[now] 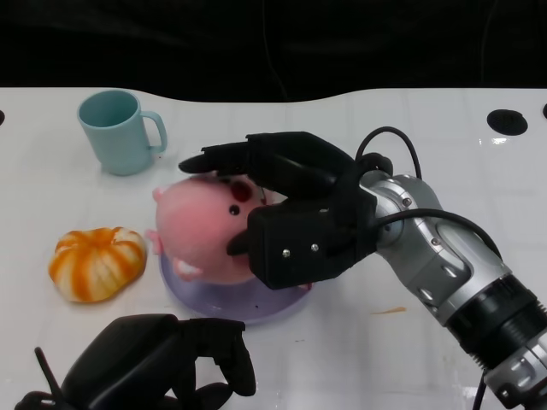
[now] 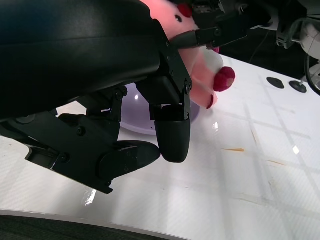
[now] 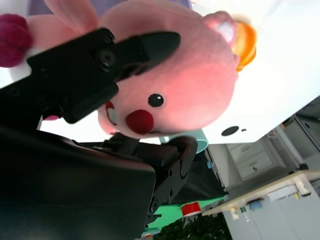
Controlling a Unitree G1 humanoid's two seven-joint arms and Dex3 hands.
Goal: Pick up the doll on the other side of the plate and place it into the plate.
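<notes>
A pink plush doll [image 1: 201, 224] with a red nose sits over the lavender plate [image 1: 256, 305] at the table's middle; whether it rests on the plate or hangs just above it cannot be told. My right hand [image 1: 295, 209] is opening around the doll, with fingers over its top and thumb at its side. The right wrist view shows the doll [image 3: 185, 75] close up between the black fingers [image 3: 100, 65]. My left hand [image 1: 158, 354] lies with fingers curled near the table's front edge, holding nothing. The left wrist view shows the doll [image 2: 202, 75] above the plate [image 2: 135, 117].
A teal mug [image 1: 120, 131] stands at the back left. An orange and white pumpkin toy [image 1: 96, 261] lies left of the plate. Black round holes [image 1: 508, 121] mark the far right of the white table.
</notes>
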